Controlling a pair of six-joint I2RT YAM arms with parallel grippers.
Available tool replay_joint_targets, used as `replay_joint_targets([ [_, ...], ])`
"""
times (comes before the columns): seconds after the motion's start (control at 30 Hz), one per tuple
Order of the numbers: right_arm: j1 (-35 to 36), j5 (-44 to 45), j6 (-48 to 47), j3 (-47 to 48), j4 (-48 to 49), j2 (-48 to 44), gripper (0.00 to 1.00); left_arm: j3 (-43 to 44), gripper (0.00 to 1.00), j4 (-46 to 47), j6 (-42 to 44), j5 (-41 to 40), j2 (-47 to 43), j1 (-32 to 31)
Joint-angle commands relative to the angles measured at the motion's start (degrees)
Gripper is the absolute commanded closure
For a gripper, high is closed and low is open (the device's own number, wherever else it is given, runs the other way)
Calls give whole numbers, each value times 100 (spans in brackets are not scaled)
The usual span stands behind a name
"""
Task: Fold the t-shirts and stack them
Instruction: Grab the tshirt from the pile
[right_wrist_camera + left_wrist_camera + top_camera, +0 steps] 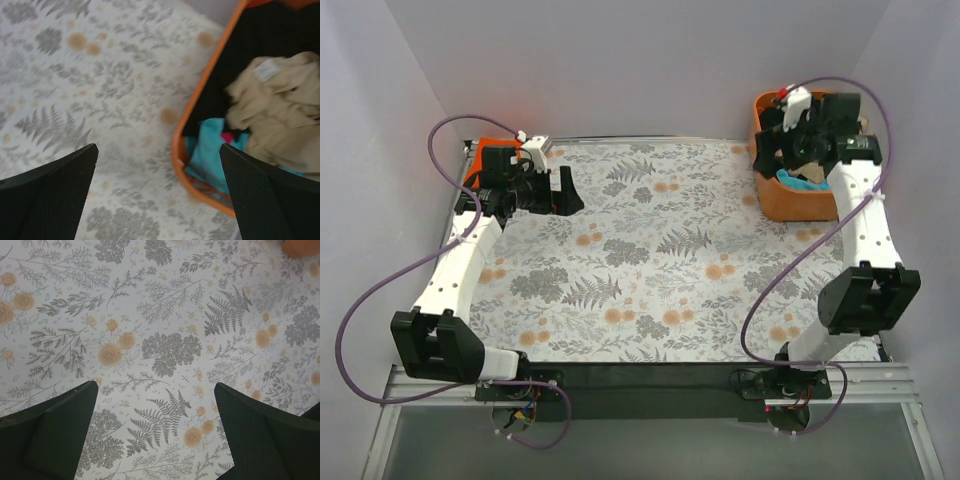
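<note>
Spread black jaws of the right gripper (158,150) are hanging over the rim of the orange tub (192,112), pinching nothing. Inside the tub a crumpled tan t-shirt (275,115) is lying among black cloth (250,45), teal cloth (207,155) and a scrap of red cloth (228,136). The overhead view is showing the fern-printed counter (650,260) sitting between pale walls (620,60); there the left gripper (568,192), jaws also spread and empty, is hovering well apart from the tub, over bare print.

Even, soft light; right wrist view slightly blurred.
</note>
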Motion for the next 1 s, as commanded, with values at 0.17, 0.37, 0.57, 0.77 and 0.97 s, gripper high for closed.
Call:
replay_joint_targets([
  [0.17,-809,826,-242,3115,-255,1946,2,383,2,180,-233,199,248,24],
  [0.37,-1029,950,-31,3348,254,2774,11,182,2,338,-330,305,258,24],
  [0.57,-1205,1213,512,3331,1001,3530,23,49,2,330,-322,331,336,24],
  [0.77,-1302,1389,585,3576,1432,4216,29,-162,2,321,-207,146,398,24],
  [0.97,-1328,1311,620,3629,1810,4594,28,-241,2,286,-242,120,556,24],
])
